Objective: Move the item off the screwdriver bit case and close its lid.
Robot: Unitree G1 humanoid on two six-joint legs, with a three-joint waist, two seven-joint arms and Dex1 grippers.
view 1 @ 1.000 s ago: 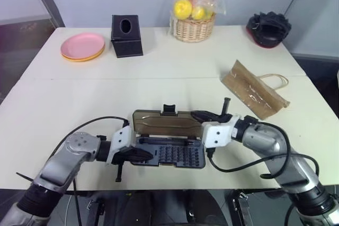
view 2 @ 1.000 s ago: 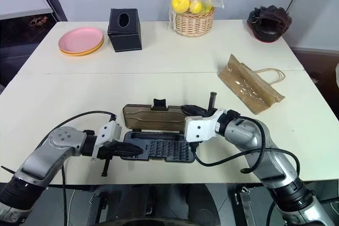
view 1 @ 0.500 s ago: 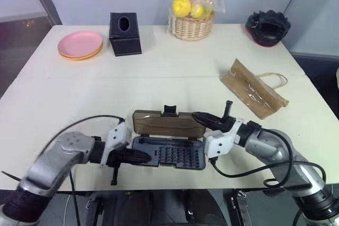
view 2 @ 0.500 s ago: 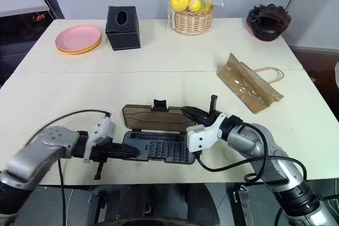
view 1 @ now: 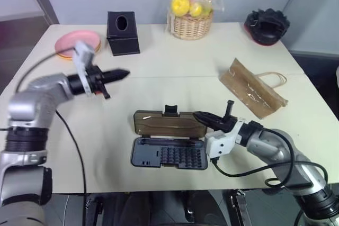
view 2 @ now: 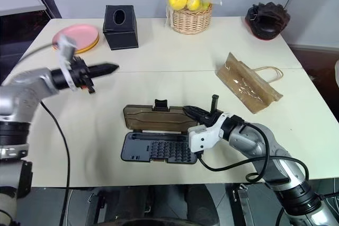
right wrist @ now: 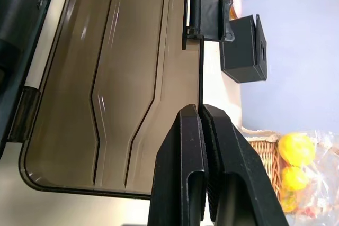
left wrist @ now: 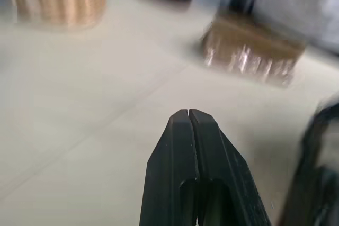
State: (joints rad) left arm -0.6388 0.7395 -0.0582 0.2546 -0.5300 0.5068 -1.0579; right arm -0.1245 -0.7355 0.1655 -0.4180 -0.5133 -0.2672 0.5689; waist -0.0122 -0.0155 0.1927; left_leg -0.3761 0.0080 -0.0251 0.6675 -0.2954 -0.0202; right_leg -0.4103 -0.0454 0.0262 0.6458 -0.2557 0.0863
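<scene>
Left eye view takes in the pale table [view 1: 175, 78], where the screwdriver bit case [view 1: 169, 153] lies open near the front edge, its smoky-brown lid [view 1: 168, 123] standing raised at 12 o'clock with the black latch tab [view 1: 170, 110] on its far edge. The paper bag [view 1: 253, 96] already sits well apart at about 2 o'clock from the case, twine handles trailing toward the table's right side, so moving it off looks done and closing the lid is what remains. The right gripper [view 1: 204, 118], fingers pressed together and empty, rests at the lid's 3 o'clock end; the right wrist view shows those fingers lying over the lid's corner. The left gripper [view 1: 121, 73], also pressed together and holding nothing, hangs in the air at about 10 o'clock from the case, well away from it. My worry is the flip: a closed tip pushing at one end only could skid the light case across the smooth table or twist it round rather than lower the lid, since nothing pins the bit tray. If the lid swings over crooked, the latch tab may miss its catch and spring back.
</scene>
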